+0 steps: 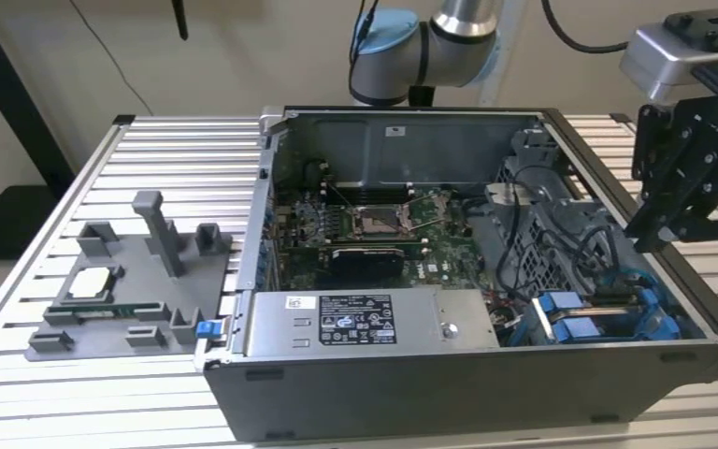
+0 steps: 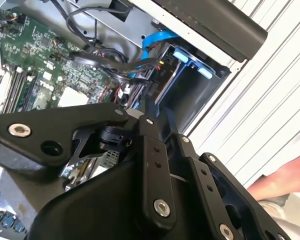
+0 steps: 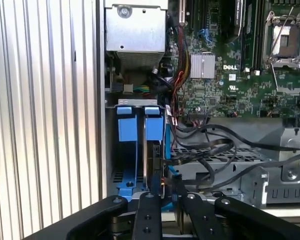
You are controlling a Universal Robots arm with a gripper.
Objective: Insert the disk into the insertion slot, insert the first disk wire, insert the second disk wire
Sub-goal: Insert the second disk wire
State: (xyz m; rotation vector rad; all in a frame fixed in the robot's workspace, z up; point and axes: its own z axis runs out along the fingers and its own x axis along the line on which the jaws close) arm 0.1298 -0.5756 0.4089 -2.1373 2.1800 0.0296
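Observation:
The insertion slot is a grey bay with blue rails in the open computer case, at its near corner on the exterior view's right. In the first wrist view the insertion slot carries two blue tabs. Under one tab a dark slab stands edge-on; it looks like the disk seated in the bay. Black wires run up to its side, but whether they are plugged in is hidden. My gripper hangs above the case's wall on the exterior view's right, just over the bay. The gripper holds nothing that I can see.
A grey metal box with a sticker lies along the case front beside the bay. The motherboard covers part of the case floor. A grey fixture stands on the slatted table. A person's hand rests outside the case.

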